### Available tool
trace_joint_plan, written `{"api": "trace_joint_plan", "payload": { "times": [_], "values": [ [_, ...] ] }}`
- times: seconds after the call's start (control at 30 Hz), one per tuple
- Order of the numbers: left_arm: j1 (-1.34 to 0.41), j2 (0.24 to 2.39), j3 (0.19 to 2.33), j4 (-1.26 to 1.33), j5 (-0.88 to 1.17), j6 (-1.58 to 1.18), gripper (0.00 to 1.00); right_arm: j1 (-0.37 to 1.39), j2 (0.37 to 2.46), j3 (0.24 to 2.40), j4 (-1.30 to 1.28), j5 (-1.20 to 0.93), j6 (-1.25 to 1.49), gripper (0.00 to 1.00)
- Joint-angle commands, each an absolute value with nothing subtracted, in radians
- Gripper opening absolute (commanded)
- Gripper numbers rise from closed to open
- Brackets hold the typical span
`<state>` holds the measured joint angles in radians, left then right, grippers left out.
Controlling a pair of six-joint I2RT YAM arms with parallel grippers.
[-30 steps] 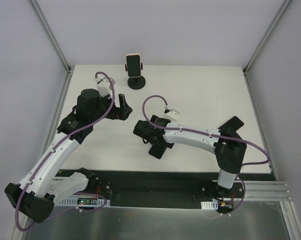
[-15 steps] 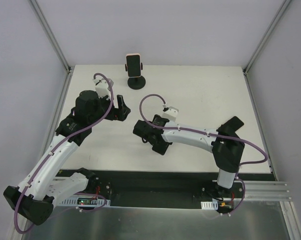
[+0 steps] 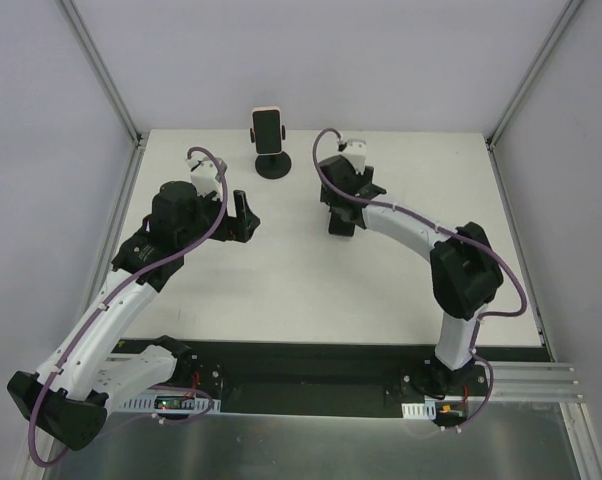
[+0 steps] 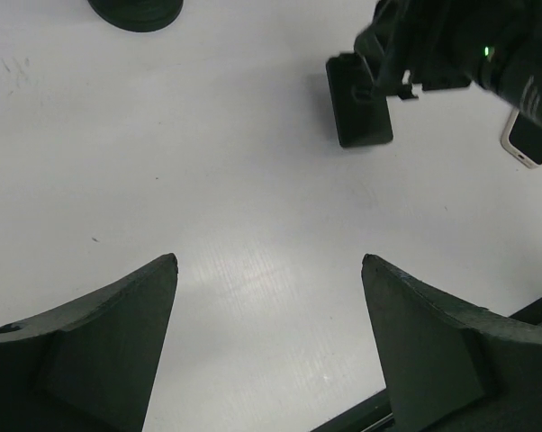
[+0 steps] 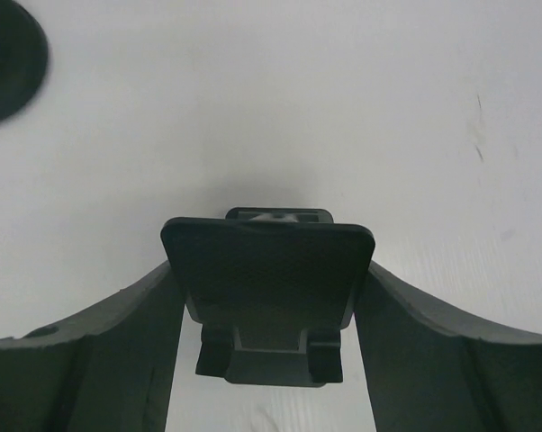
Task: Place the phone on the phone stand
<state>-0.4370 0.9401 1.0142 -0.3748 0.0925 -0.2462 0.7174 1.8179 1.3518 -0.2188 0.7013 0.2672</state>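
The phone (image 3: 268,127), dark screen in a pale pink case, stands upright in a black round-based holder (image 3: 273,166) at the back of the table. My right gripper (image 3: 341,222) is shut on a black flat-plate phone stand (image 5: 269,292), the fingers pressing its two sides, low over the table right of the holder. The stand also shows in the left wrist view (image 4: 358,99). My left gripper (image 3: 243,213) is open and empty (image 4: 269,261), left of the stand and a little nearer than the holder.
The holder's round base shows at the top left of the right wrist view (image 5: 5,54) and at the top of the left wrist view (image 4: 136,11). Metal frame posts stand at the back corners (image 3: 101,70). The table's dark front edge (image 3: 311,355) runs near the arm bases.
My right gripper has carried the black stand from the near middle of the table back and to the right, close to the holder. My left gripper has barely moved.
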Motion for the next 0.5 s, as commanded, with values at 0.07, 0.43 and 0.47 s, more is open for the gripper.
{"api": "trace_joint_plan", "payload": {
  "times": [0.07, 0.43, 0.47],
  "values": [
    [-0.434, 0.945, 1.011, -0.354, 0.071, -0.232, 0.82, 0.623, 2.006, 1.678, -0.093, 0.442, 0.014, 0.0],
    [-0.436, 0.98, 1.006, -0.348, 0.092, -0.238, 0.82, 0.568, 2.515, 2.448, -0.277, 0.374, -0.048, 0.01],
    [-0.436, 0.982, 1.008, -0.35, 0.087, -0.236, 0.82, 0.563, 2.531, 2.491, -0.276, 0.368, -0.035, 0.0]
  ]
}}
